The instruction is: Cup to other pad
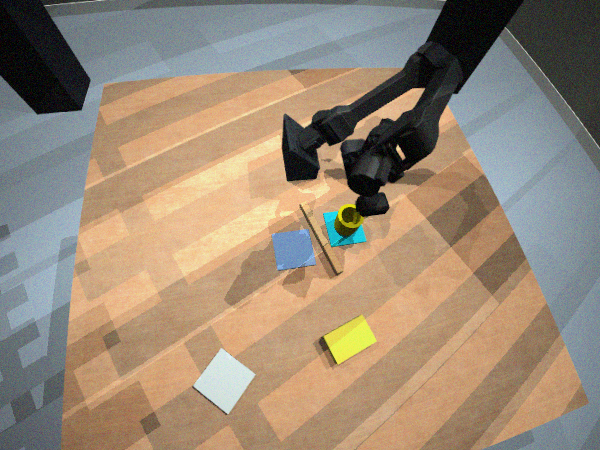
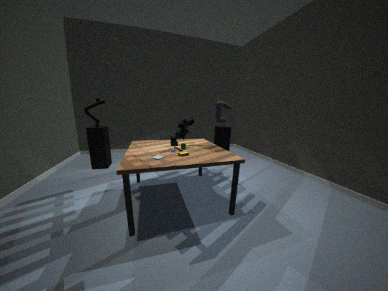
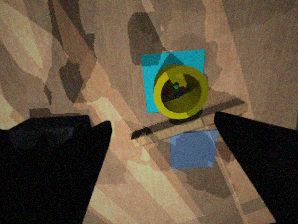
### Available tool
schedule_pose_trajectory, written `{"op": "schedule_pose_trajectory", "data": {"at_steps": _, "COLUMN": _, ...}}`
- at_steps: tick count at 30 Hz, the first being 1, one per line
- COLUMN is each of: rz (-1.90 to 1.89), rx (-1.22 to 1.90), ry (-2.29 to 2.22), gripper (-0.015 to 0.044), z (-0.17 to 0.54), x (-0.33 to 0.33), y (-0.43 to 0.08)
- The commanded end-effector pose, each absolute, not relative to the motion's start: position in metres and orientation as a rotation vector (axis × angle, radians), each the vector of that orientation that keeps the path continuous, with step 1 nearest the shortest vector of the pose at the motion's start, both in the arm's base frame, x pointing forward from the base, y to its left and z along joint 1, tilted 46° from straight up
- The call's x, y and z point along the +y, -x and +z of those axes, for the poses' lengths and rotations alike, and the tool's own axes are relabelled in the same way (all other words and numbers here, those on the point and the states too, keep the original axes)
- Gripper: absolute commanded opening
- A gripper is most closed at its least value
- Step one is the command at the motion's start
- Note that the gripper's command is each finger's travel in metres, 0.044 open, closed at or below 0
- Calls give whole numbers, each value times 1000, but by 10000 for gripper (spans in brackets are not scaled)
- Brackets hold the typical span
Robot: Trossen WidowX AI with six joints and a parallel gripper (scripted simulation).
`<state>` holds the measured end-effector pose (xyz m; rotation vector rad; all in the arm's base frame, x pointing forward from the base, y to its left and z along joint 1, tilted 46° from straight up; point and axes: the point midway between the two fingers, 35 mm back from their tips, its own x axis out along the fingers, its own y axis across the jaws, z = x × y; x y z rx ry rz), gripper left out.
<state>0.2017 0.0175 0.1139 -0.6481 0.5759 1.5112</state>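
The yellow cup (image 1: 346, 228) (image 2: 183, 146) (image 3: 181, 92) stands upright on the cyan pad (image 1: 357, 239) (image 3: 195, 57). Several small coloured marbles show inside it in the wrist view. The blue pad (image 1: 294, 250) (image 2: 172, 150) (image 3: 192, 150) has nothing on it and lies across the low wooden bar (image 1: 321, 239) (image 3: 160, 130) from the cup. My gripper (image 3: 162, 121) is wide open with nothing between its fingers. It is above the table near the cup; in the wrist view the cup lies beyond the fingertips, right of the middle between them.
A yellow block (image 1: 350, 339) (image 2: 183, 154) and a white tile (image 1: 224, 381) (image 2: 158, 157) lie on the table, away from both pads. The arm's black base (image 1: 299, 155) (image 2: 174, 141) stands behind the pads. The wooden bar lies between the two pads.
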Motion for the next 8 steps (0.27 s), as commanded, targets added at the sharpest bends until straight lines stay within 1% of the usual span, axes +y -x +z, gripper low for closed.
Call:
{"op": "schedule_pose_trajectory", "data": {"at_steps": 1, "rz": 1512, "rx": 575, "ry": 652, "gripper": 440, "z": 123, "x": 7, "y": -202}}
{"op": "schedule_pose_trajectory", "data": {"at_steps": 8, "rz": 1508, "rx": 574, "ry": 649, "gripper": 440, "z": 125, "x": 7, "y": -201}}
